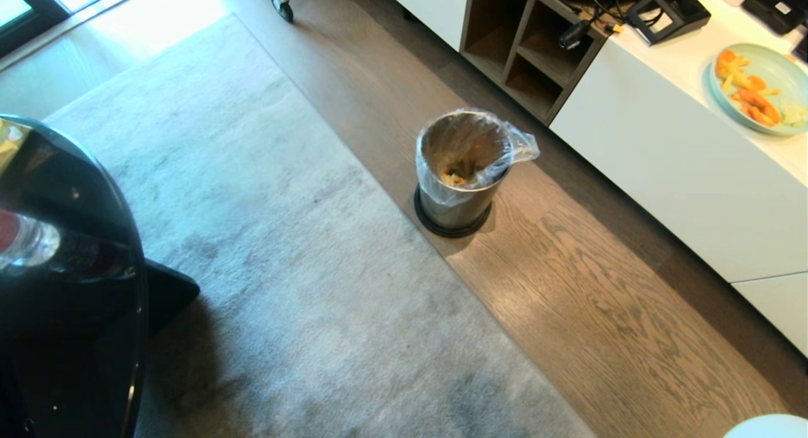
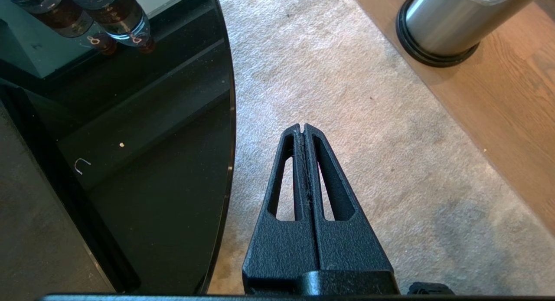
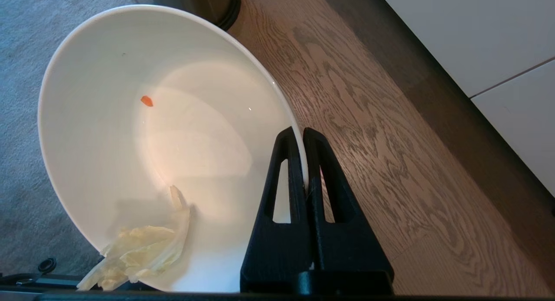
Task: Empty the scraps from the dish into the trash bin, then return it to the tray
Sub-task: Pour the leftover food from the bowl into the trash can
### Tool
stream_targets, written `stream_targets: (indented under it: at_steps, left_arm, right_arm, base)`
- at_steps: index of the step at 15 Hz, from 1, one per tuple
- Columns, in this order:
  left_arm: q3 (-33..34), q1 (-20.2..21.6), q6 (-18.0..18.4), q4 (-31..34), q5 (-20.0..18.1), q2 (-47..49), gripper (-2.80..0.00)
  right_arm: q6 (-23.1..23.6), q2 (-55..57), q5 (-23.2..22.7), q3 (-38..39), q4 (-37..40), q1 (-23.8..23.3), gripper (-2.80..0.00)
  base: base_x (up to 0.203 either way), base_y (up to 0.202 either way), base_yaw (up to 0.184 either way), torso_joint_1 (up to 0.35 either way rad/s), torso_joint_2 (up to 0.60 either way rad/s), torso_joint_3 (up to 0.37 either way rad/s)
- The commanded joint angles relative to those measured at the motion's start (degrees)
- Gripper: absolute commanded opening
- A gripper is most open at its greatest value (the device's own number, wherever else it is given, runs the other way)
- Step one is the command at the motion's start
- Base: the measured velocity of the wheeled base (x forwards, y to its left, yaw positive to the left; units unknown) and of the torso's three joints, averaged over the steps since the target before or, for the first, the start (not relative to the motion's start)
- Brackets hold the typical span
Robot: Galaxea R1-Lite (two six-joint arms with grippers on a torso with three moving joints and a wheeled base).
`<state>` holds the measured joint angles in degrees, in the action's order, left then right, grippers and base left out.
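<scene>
Bowl pinched at rim by right fingers, tilted, scraps clinging low. Bin ahead over floor. Left fingers pressed together, idle beside tabletop.

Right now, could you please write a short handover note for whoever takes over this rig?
Right gripper: shut on the rim of the dish, held over the wood floor.
Left gripper: shut, empty, parked over the rug beside the black glass table.
Trash bin: upright on the floor at the rug's edge, liner in place, some scraps already at the bottom.
Dish: a clump of pale shreds clings near the rim, plus one orange bit.
Done: most scraps dumped.
Left: shake out the remainder, then return the dish to the tray, which is not in view.
</scene>
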<state>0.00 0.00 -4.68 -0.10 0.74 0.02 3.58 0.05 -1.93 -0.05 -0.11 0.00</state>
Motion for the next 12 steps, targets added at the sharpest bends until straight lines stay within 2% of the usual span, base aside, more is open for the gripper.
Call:
stream_targets:
  at_steps: [1,12]
  left_arm:
    - [0.0,0.0,-0.1,0.0,0.0,0.0,-2.8]
    - [0.0,0.0,-0.1,-0.1,0.0,0.0,-2.8]
  right_arm:
    - [0.0,0.0,0.0,0.0,-0.1,0.0,-2.8]
    - [0.0,0.0,0.0,0.0,-0.1,0.0,-2.8]
  base:
    - [0.0,0.0,0.0,0.0,0.0,0.0]
    - [0.0,0.0,0.0,0.0,0.0,0.0]
